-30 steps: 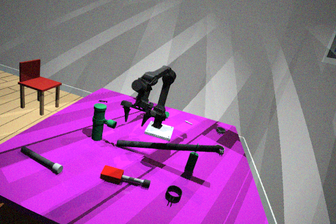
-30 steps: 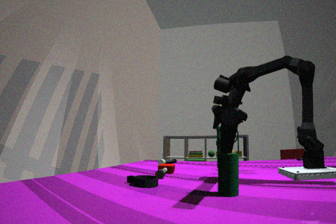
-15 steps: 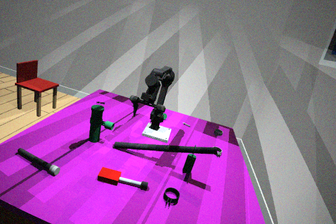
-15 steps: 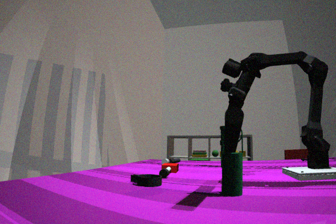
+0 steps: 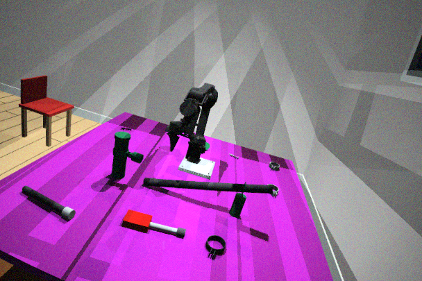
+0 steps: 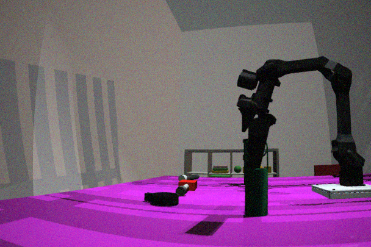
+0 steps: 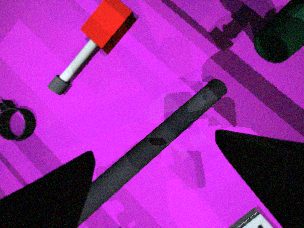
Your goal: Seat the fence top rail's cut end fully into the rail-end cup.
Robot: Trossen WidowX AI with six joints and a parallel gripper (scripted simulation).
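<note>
The dark rail (image 5: 194, 185) (image 7: 175, 124) slants across the wrist view. In the top view its cut end lies below and to the right of the green cup (image 5: 136, 157), apart from it. The cup juts from the big green post (image 5: 119, 167), roughly halfway up, clearly below the post cap (image 5: 122, 135). The rail's other part passes over the short green post (image 5: 237, 205) (image 6: 257, 199); the thin loop cap there is hard to make out. My gripper (image 7: 155, 146) is open and empty, raised above the rail, with one finger on either side of it in the wrist view.
A red block with a white rod (image 5: 137, 220) (image 7: 106, 25), a black ring clamp (image 5: 207, 246) (image 6: 165, 199) and a dark bar with a white end (image 5: 46, 202) lie on the table. The white arm base (image 5: 184, 169) stands behind the rail. A small ring (image 5: 274, 166) lies far right.
</note>
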